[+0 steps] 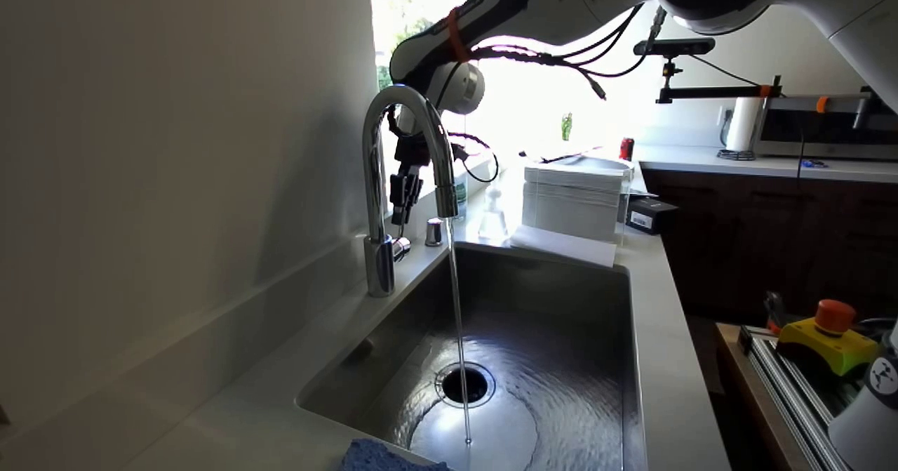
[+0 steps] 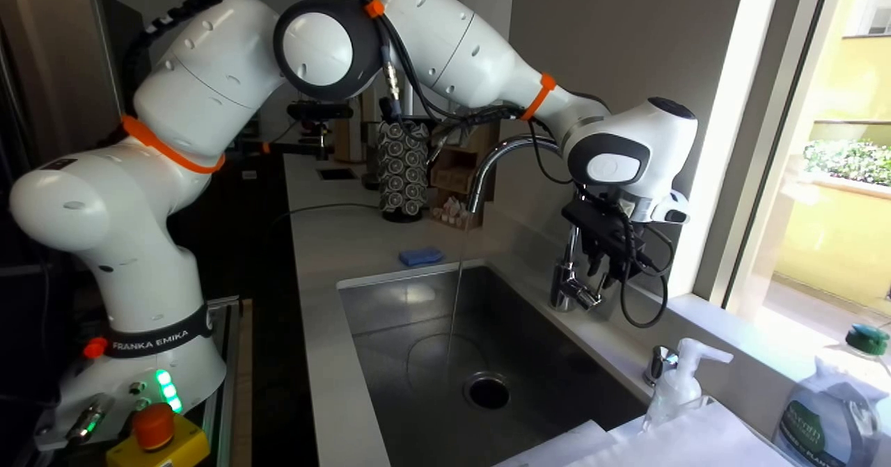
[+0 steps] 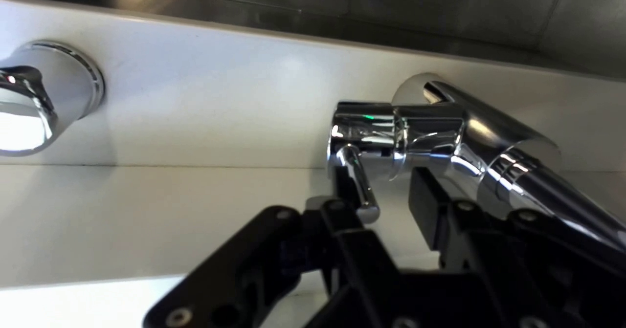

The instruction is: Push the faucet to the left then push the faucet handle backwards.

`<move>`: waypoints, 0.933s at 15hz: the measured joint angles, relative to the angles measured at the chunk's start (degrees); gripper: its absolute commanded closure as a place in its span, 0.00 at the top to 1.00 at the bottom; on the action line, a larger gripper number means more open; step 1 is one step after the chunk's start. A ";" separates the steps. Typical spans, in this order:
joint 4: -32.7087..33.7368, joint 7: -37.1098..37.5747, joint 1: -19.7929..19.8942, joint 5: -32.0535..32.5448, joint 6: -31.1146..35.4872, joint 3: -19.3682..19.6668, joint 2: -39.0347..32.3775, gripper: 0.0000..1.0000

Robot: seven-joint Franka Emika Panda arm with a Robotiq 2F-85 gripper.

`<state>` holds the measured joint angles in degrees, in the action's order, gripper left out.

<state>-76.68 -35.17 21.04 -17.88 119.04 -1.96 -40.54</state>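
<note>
Nearest in an exterior view, I record a blue sponge (image 1: 386, 459) at the near end of the sink (image 1: 547, 288), partly cut by the frame edge. A thin stream of water (image 1: 457, 306) falls into the sink, landing on the near side of the drain (image 1: 465, 385). It issues from the faucet (image 1: 374, 176), upright at the sink's left edge, spout arched rightward over the sink. Beyond the stem, my gripper (image 3: 384, 186) points down, fingers parted by a modest gap. The faucet handle (image 3: 360, 181) lies between them, close by the left finger in the wrist view; whether they touch I cannot confirm. Farther on stand a chrome cap (image 1: 435, 232), a pump bottle (image 1: 493, 215) and, to the right, a white stack (image 1: 572, 208). Farthest, at right, a paper towel roll (image 1: 742, 125) stands upright.
</note>
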 measured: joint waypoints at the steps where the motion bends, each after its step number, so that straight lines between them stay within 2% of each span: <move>1: 0.00 -0.03 -0.26 0.60 0.00 0.00 0.13 0.37; 14: 0.03 -0.10 -3.48 8.05 0.10 0.16 1.46 0.40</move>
<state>-76.65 -35.27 17.56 -9.83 119.14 -1.80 -39.07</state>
